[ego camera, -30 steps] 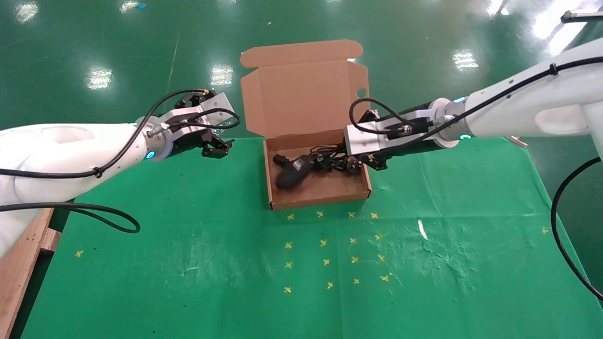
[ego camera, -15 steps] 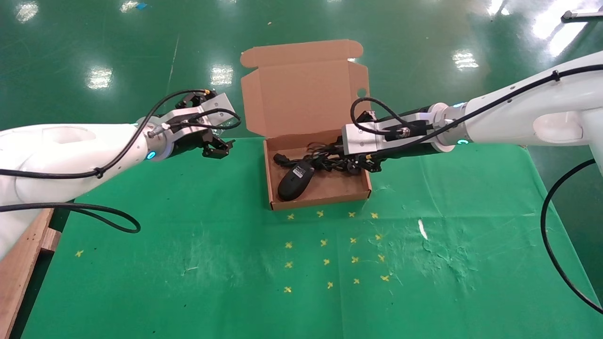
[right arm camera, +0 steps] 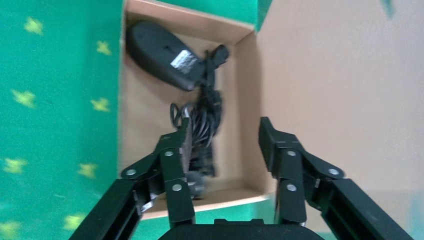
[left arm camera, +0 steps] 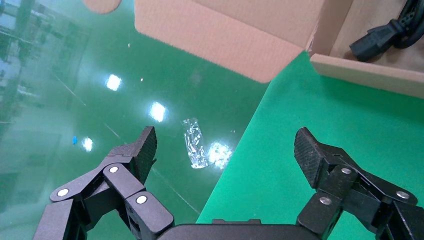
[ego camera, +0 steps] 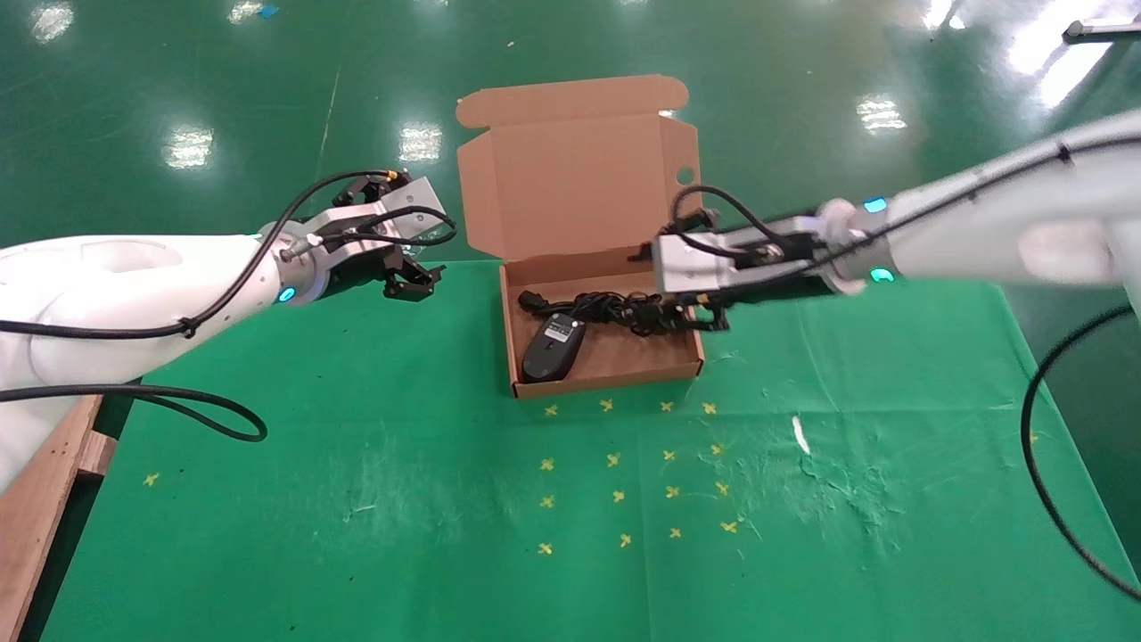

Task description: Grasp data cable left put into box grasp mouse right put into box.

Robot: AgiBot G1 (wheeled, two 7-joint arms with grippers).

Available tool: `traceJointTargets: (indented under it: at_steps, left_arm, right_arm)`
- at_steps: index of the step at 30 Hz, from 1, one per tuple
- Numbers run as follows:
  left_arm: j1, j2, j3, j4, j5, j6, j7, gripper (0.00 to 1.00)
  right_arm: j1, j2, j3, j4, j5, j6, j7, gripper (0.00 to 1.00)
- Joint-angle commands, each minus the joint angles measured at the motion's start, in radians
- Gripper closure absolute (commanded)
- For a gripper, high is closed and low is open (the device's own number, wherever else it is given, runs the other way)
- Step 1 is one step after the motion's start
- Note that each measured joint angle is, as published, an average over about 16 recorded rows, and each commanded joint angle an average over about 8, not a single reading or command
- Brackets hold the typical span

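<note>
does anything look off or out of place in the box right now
Only a small thing: the mouse lies upside down in the box, white label up, its cord tangled with the data cable. Nothing spilled or damaged. The right gripper hangs open above.

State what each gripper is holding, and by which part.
Nothing. The left gripper and right gripper are both open and empty; the mouse lies in the box.

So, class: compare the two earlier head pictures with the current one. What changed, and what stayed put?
The mouse dropped and settled label-up in the box. The right gripper, open, stayed over the box's right wall. The left gripper, open, and the cable stayed put.
</note>
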Motion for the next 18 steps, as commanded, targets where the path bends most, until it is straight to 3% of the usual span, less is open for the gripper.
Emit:
traceJointTargets:
  at_steps: [1,18]
  left_arm:
    - [0.0,0.0,0.0,0.0,0.0,0.0,0.0,0.0]
    - [0.0,0.0,0.0,0.0,0.0,0.0,0.0,0.0]
  right_arm:
    - [-0.014,0.013,0.007,0.02,0.019,-0.007,0.017,0.0]
    - [-0.206,0.203,0.101,0.305,0.297,-0.105,0.254,0.0]
